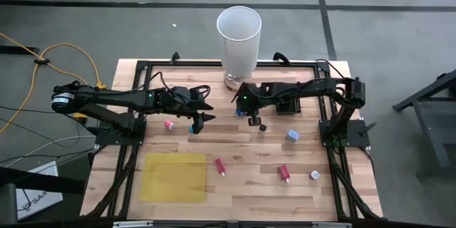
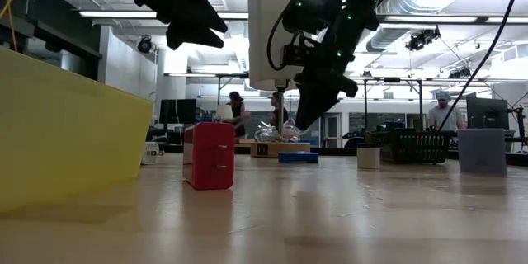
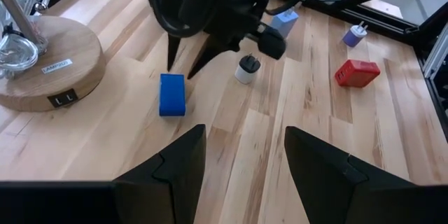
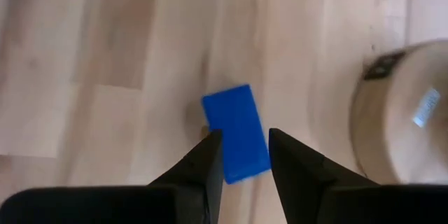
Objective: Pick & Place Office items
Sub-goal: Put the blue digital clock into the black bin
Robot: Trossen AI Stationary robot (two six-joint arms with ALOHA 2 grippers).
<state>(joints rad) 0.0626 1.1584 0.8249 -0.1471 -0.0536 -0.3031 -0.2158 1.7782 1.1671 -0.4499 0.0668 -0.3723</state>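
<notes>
A blue block lies flat on the wooden table, close to the round wooden base of the tall white cylinder. My right gripper hangs just above it, pointing steeply down, open by a narrow gap, one finger over each long side. In the low view its tips stand clear of the block. My left gripper waits open and raised left of the middle. Other office items lie scattered: a pink one, two red ones, a whitish round one.
A yellow bin stands at the near left. A pale blue piece and a small white cylinder with a black top sit right of the blue block. A teal piece lies under my left gripper.
</notes>
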